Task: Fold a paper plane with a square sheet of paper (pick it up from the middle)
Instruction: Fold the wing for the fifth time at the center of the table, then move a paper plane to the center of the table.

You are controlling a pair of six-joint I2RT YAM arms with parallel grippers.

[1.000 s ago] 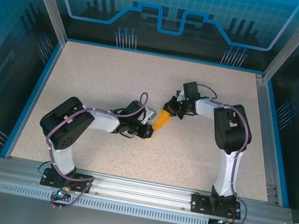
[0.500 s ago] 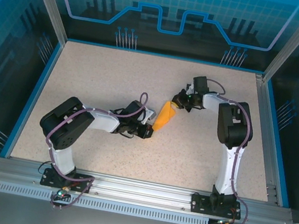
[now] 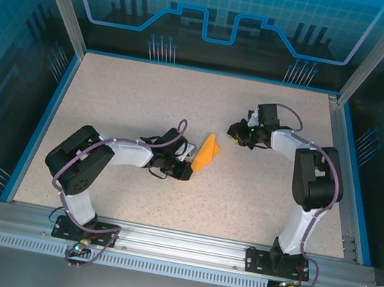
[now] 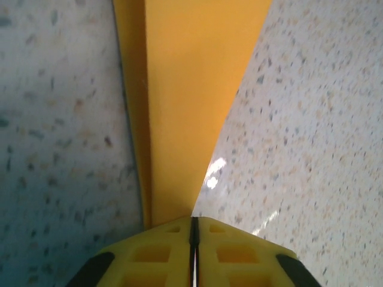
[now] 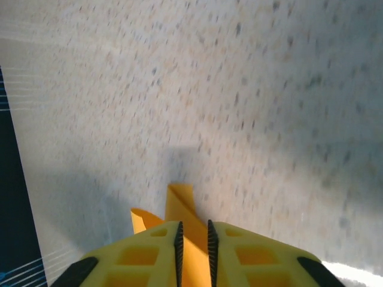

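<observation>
- Paper plane (image 3: pixel 207 153) just right of centre in the overhead view, on the speckled tabletop (image 3: pixel 125 102); narrow orange-yellow wedge slanting from lower left to upper right.
- Left jaws at the plane's lower-left end, touching it.
- In the left wrist view, yellow pads (image 4: pixel 161 257) at the bottom edge, pressed all but together, only a hairline seam between.
- Same view: paper plane (image 4: pixel 191 101) narrowest at the pad tips, widening toward the top of the frame, with a fold line down its left side. Pinched or merely touched: impossible to tell.
- Right jaws to the right of the plane's upper end in the overhead view, near it but apart, a strip of tabletop between.
- In the right wrist view, yellow pads (image 5: pixel 143 257) apart by a narrow slot, orange visible through it, and a small folded flap of the paper plane (image 5: pixel 181 206) just past the tips.
- Left arm (image 3: pixel 101 153) bent low across the lower left; right arm (image 3: pixel 310 172) upright at the right, forearm reaching toward the centre.
</observation>
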